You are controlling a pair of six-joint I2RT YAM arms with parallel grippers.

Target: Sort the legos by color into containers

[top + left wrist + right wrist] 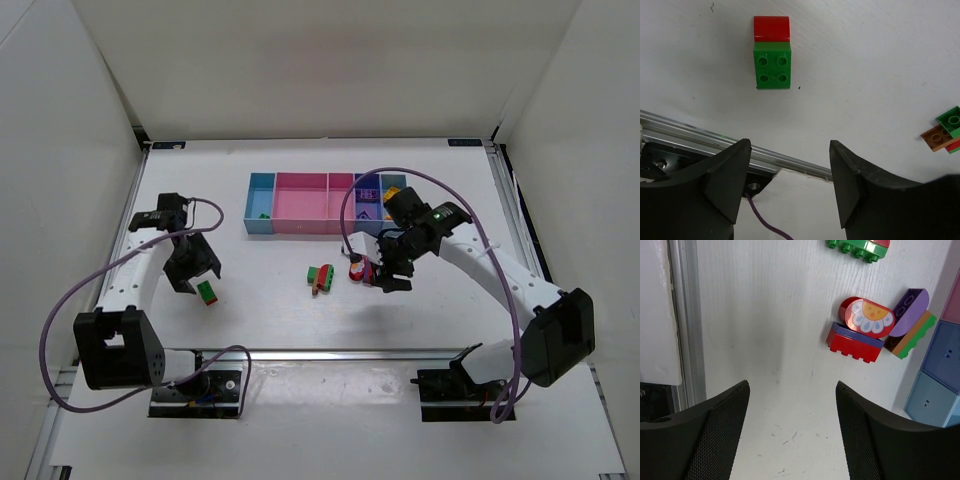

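Note:
A green lego [772,65] joined end to end with a red lego [771,29] lies on the table just ahead of my left gripper [789,145], which is open and holds nothing. From above that pair [208,291] sits at the left gripper's [198,282] tips. My right gripper [792,385] is open and empty too. Ahead of it lie a red lego [854,344], a round flower-printed piece [867,316] and a purple lego [910,306] on orange and green plates. The containers [302,205] stand in a row at the back.
A green, orange and red lego cluster [320,277] lies mid-table between the arms. The leftmost bin [255,195] holds a green piece. The darker blue bin [368,200] holds purple pieces. An aluminium rail [330,352] runs along the near edge.

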